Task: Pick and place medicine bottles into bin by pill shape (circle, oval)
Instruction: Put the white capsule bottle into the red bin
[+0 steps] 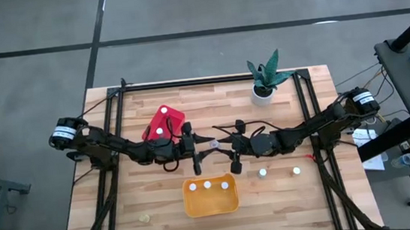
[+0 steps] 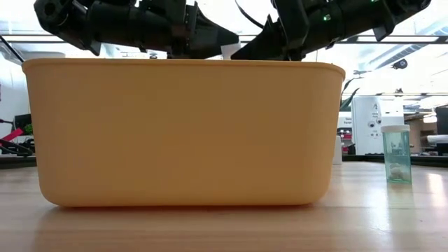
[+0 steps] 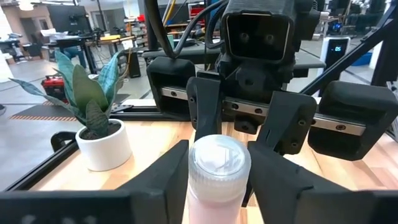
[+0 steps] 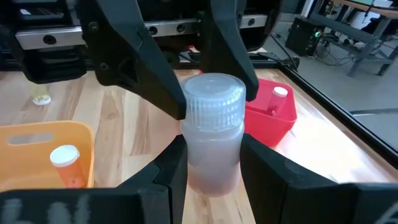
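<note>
So a single medicine bottle [image 4: 213, 134] is held upright mid-air over the table's [image 1: 123, 206] middle, pinched between both grippers at once. The left gripper [image 1: 199, 143] and right gripper [image 1: 228, 141] jaws are closed on it. The red bin [image 1: 164, 123] lies left, the yellow bin [image 1: 211, 199] nearer.

My fingers [image 3: 155, 180] sit either side of a white-capped bottle [image 3: 219, 171] with a pale pink body, the right gripper [image 3: 249, 121] faces me with its fingers on the same bottle, potted plant [image 3: 93, 115] off to one side.
</note>
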`<state>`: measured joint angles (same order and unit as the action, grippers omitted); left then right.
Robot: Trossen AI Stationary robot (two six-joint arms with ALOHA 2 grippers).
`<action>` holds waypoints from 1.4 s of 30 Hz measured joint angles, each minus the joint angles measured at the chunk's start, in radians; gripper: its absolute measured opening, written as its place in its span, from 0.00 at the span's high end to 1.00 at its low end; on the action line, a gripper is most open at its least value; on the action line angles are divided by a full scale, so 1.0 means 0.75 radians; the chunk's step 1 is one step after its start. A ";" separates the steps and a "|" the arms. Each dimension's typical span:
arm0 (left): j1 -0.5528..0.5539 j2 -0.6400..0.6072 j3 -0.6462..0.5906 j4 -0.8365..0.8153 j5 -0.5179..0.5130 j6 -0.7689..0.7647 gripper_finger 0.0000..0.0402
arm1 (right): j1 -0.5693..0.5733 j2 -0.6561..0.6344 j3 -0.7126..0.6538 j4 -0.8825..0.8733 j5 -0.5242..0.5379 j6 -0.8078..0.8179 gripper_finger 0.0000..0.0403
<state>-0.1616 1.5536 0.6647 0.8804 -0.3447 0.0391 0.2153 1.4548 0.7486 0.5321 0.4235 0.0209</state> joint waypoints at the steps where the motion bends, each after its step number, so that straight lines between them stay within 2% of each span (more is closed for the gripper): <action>1: 0.000 0.000 0.000 0.000 -0.002 -0.001 0.70 | 0.000 0.000 0.000 0.000 0.001 0.007 0.71; 5: 0.000 0.000 0.000 0.000 -0.002 -0.003 0.72 | 0.000 0.000 -0.001 0.002 0.001 0.007 0.68; 10: 0.000 0.000 0.000 0.000 -0.021 -0.002 0.72 | 0.000 0.000 -0.001 0.006 0.000 0.023 0.57; 16: 0.001 -0.002 -0.020 -0.001 -0.123 -0.004 0.72 | 0.000 -0.016 -0.001 0.001 0.013 0.048 0.43; 19: 0.001 -0.006 -0.037 -0.003 -0.227 -0.006 0.72 | 0.001 -0.041 -0.001 -0.033 0.104 0.102 0.39; 23: 0.001 -0.036 -0.069 -0.027 -0.401 -0.026 0.72 | -0.001 -0.111 -0.001 -0.171 0.196 0.212 0.39; 29: 0.007 -0.145 -0.173 -0.106 -0.667 -0.112 0.72 | 0.001 -0.198 -0.002 -0.338 0.195 0.288 0.42; 32: 0.011 -0.228 -0.246 -0.135 -0.776 -0.154 0.72 | 0.001 -0.202 -0.005 -0.334 0.195 0.290 0.43; 38: 0.098 -0.375 -0.416 -0.170 -0.828 -0.283 0.72 | 0.001 -0.169 -0.008 -0.317 0.195 0.290 0.44; 42: 0.190 -0.416 -0.507 -0.179 -0.772 -0.342 0.72 | 0.001 -0.143 -0.009 -0.296 0.195 0.288 0.44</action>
<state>-0.0189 1.2415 0.2847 0.7465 -0.9236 -0.2172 0.2157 1.3472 0.7418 0.3098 0.5701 0.2369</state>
